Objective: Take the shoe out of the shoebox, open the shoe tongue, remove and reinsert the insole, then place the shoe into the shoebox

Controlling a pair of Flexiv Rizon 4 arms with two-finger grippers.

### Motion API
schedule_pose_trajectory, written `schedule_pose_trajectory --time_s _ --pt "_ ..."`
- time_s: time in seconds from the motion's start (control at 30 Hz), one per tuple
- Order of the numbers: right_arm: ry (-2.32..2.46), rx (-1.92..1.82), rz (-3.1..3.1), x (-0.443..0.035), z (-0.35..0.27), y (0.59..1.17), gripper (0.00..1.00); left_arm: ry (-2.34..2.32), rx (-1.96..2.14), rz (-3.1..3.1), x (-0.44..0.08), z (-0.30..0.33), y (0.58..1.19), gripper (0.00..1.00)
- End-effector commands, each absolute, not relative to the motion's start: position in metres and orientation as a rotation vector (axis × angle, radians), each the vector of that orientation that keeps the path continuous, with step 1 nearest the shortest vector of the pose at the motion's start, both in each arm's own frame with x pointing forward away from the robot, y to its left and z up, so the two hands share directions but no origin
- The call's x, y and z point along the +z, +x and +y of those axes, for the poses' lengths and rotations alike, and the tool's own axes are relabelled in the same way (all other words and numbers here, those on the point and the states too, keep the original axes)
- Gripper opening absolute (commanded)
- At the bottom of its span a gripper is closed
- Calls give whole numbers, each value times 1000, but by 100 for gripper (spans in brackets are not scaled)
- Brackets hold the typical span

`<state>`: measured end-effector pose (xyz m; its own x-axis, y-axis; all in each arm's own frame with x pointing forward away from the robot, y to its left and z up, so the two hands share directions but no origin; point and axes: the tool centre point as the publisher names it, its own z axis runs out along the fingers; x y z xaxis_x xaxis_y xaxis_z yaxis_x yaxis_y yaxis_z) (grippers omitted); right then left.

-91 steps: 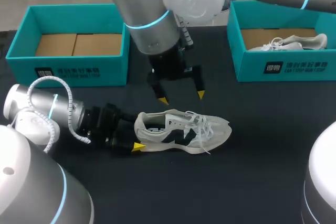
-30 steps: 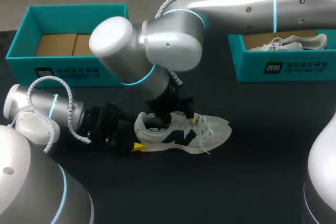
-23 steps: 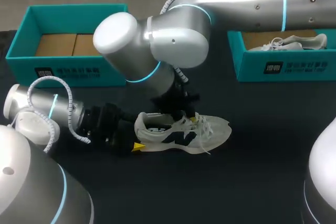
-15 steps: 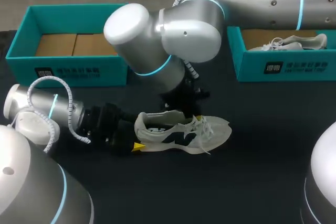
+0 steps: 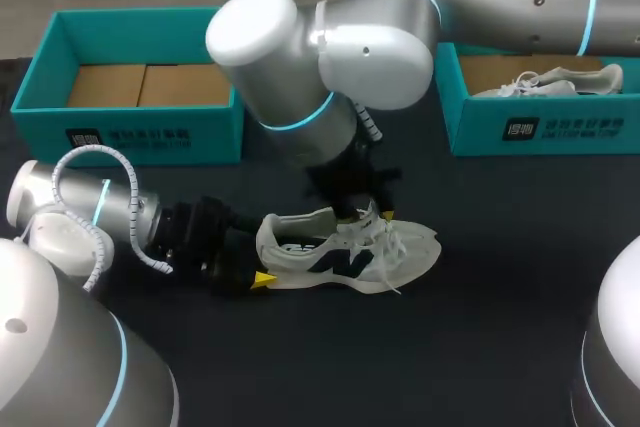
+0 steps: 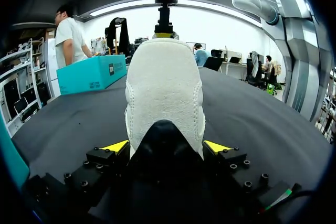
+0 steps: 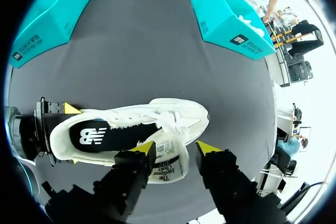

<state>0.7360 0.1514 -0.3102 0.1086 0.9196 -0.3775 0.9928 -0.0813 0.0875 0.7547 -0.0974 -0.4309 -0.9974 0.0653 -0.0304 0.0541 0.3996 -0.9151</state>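
Note:
A white shoe [image 5: 350, 252] with a dark side logo lies on its sole on the black table, toe to the right. My left gripper [image 5: 258, 259] lies low behind it. In the left wrist view the shoe's heel [image 6: 165, 93] fills the gap of this gripper [image 6: 167, 146], both yellow tips pressing its sides. My right gripper [image 5: 368, 212] hangs over the laces. In the right wrist view the raised tongue [image 7: 169, 167], label showing, stands between the fingers of the right gripper [image 7: 176, 149], with a small gap at one side. The black insole [image 7: 113, 134] sits inside the shoe.
An empty teal shoebox [image 5: 130, 132] stands at the back left. A second teal shoebox [image 5: 540, 127] at the back right holds another white shoe [image 5: 550, 82]. My right arm's big elbow housing [image 5: 320, 47] hangs over the middle of the table.
My right arm has come down and then shifted right, from the shoe's opening to above the laces; the tongue stands more upright. The left arm and shoe have kept still.

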Motion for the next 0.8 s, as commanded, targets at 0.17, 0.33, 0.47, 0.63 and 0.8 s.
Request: schedule_pose_trajectory --time_s 0.17,0.33,0.47,0.63,0.8 --pt "2248 -291 1647 -318 162 718 100 -111 1712 -2621 -434 -97 755 0" --pt "2278 -276 1627 -321 161 713 84 -111 1712 -2621 -434 -97 755 0" --pt "2294 -265 1613 -322 156 712 0 -111 1712 -2621 -434 -97 755 0" --pt "2296 -255 1606 -319 152 716 0 -111 1712 -2621 -434 -97 755 0" --pt "2288 -247 1607 -313 147 721 0 -111 1712 -2621 -434 -97 755 0"
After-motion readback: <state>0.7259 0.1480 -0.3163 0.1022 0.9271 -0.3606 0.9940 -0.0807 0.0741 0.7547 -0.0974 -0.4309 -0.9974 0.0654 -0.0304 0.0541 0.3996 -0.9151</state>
